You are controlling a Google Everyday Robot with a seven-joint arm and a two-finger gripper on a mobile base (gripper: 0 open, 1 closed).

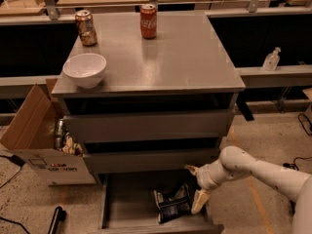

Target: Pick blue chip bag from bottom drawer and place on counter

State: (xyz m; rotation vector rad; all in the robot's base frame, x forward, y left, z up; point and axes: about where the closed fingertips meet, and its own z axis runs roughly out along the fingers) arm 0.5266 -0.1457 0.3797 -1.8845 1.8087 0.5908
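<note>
My pincer [195, 185] hangs at the right side of the open bottom drawer [127, 199], just below the closed front of the middle drawer, and its two pale fingers are spread apart with nothing between them. The blue chip bag [171, 205] lies crumpled on the drawer floor, near the front and right of centre. It sits to the left of my pincer and a little lower, and my lower finger [199, 202] is just beside its right end; I cannot tell whether they touch. As far as I can judge, the bag's long axis runs roughly side to side across the drawer, so I should close across its narrow width. The drawer's right wall and the drawer front overhead leave me little room. On the counter [185, 62] above stand a red soda can [148, 21], a second can [86, 27] and a white bowl [85, 69], the cans at the back and the bowl toward the front left. A cardboard box [31, 130] sits on the floor left of the cabinet.
</note>
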